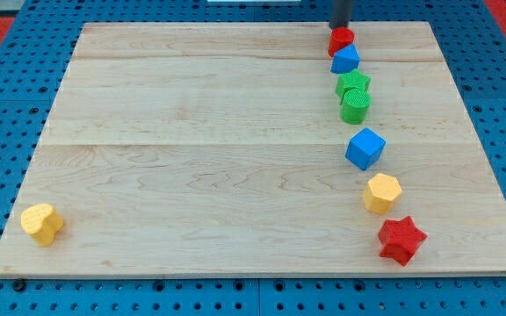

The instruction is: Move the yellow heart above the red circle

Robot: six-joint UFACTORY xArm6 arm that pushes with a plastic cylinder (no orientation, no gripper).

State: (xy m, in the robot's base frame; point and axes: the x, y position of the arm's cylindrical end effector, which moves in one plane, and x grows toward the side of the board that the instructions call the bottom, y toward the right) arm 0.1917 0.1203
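Note:
The yellow heart [42,223] lies near the board's bottom left corner. The red circle [341,39] sits at the view's top right, close to the board's top edge. My tip [340,27] is at the top edge, right behind the red circle and touching or nearly touching it. The tip is far from the yellow heart, across the whole board.
A column of blocks runs down the right side below the red circle: a blue triangle [345,60], a green star [353,83], a green circle [355,106], a blue cube [365,147], a yellow hexagon [381,192] and a red star [401,240]. The wooden board [200,158] lies on a blue pegboard.

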